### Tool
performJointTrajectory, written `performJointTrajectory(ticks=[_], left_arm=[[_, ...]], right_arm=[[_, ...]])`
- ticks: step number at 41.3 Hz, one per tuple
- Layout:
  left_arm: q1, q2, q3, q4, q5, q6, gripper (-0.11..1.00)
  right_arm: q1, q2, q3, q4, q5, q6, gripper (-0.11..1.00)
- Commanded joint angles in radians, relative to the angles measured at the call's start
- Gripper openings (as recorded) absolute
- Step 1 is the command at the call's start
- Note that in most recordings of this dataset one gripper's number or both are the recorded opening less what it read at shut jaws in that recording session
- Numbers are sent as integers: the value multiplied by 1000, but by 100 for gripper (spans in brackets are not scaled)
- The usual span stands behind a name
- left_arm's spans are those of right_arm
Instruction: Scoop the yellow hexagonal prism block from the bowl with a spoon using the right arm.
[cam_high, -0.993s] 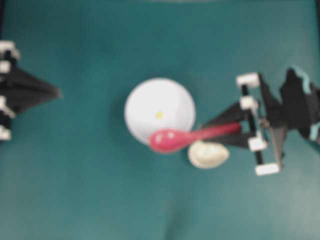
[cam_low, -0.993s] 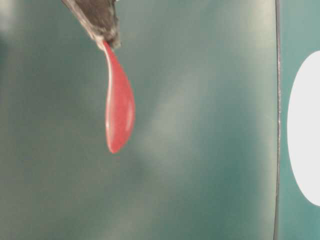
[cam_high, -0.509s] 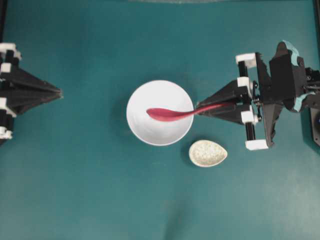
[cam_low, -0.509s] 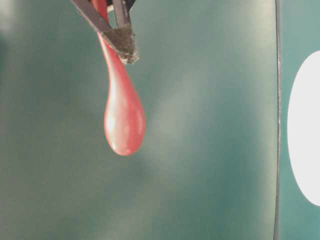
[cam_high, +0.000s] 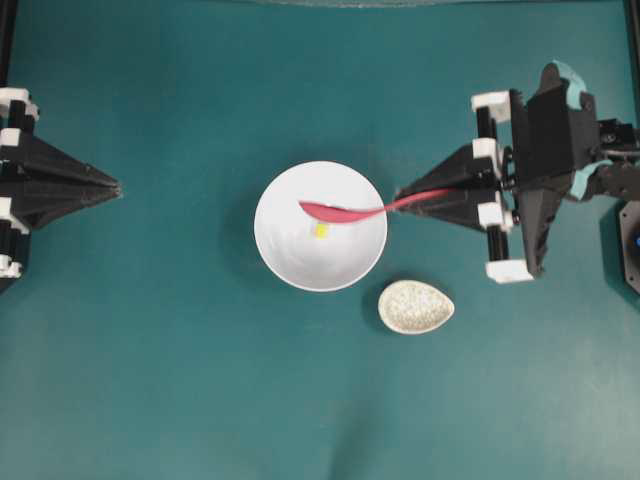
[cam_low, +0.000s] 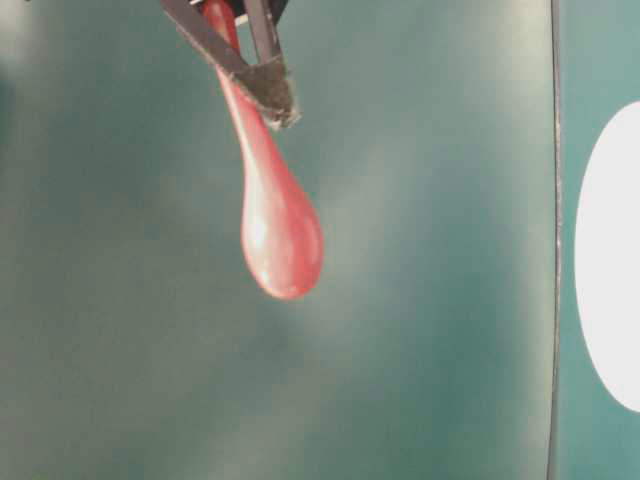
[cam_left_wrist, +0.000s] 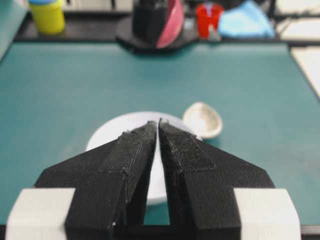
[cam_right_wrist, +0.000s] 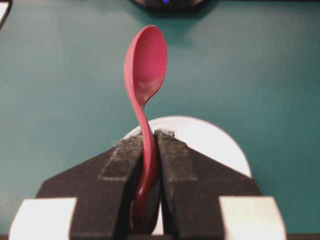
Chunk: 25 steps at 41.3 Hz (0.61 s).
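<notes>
The white bowl (cam_high: 320, 265) sits mid-table and shows in both wrist views (cam_left_wrist: 112, 132) (cam_right_wrist: 215, 142). The tiny yellow hexagonal prism block (cam_high: 321, 230) lies inside it. My right gripper (cam_high: 400, 196) is shut on the handle of the pink-red spoon (cam_high: 345, 211), just right of the bowl. The spoon is turned on its edge, its scoop above the bowl just over the block. The spoon also shows in the right wrist view (cam_right_wrist: 145, 65) and the table-level view (cam_low: 280, 225). My left gripper (cam_high: 117, 186) is shut and empty, well left of the bowl.
A small speckled beige egg-shaped dish (cam_high: 416, 307) lies just below and right of the bowl, close under the right gripper. Beyond the table's far edge in the left wrist view stand a yellow cup (cam_left_wrist: 47, 15) and a red cup (cam_left_wrist: 207, 15).
The spoon swung from the bowl's lower right rim up over the bowl, then rolled onto its edge and shifted slightly up. The yellow block shows again beneath it. The left arm stayed still.
</notes>
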Motion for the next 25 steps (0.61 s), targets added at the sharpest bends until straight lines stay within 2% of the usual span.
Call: performJointTrajectory(ticks=[1, 6, 11, 20, 25], left_arm=[[14, -9, -35, 3, 38, -14, 11], [15, -23, -35, 2, 72, -15, 11], [15, -26, -37, 3, 67, 3, 11], [17, -18, -35, 5, 61, 3, 11], [17, -17, -35, 5, 48, 3, 11]], right_arm=[[-2, -15, -26, 0, 52, 3, 12], [6, -17, -11, 2, 130, 32, 12], [25, -15, 40, 3, 114, 83, 11], [71, -17, 212, 3, -67, 183, 11], [138, -17, 324, 3, -221, 262, 11]])
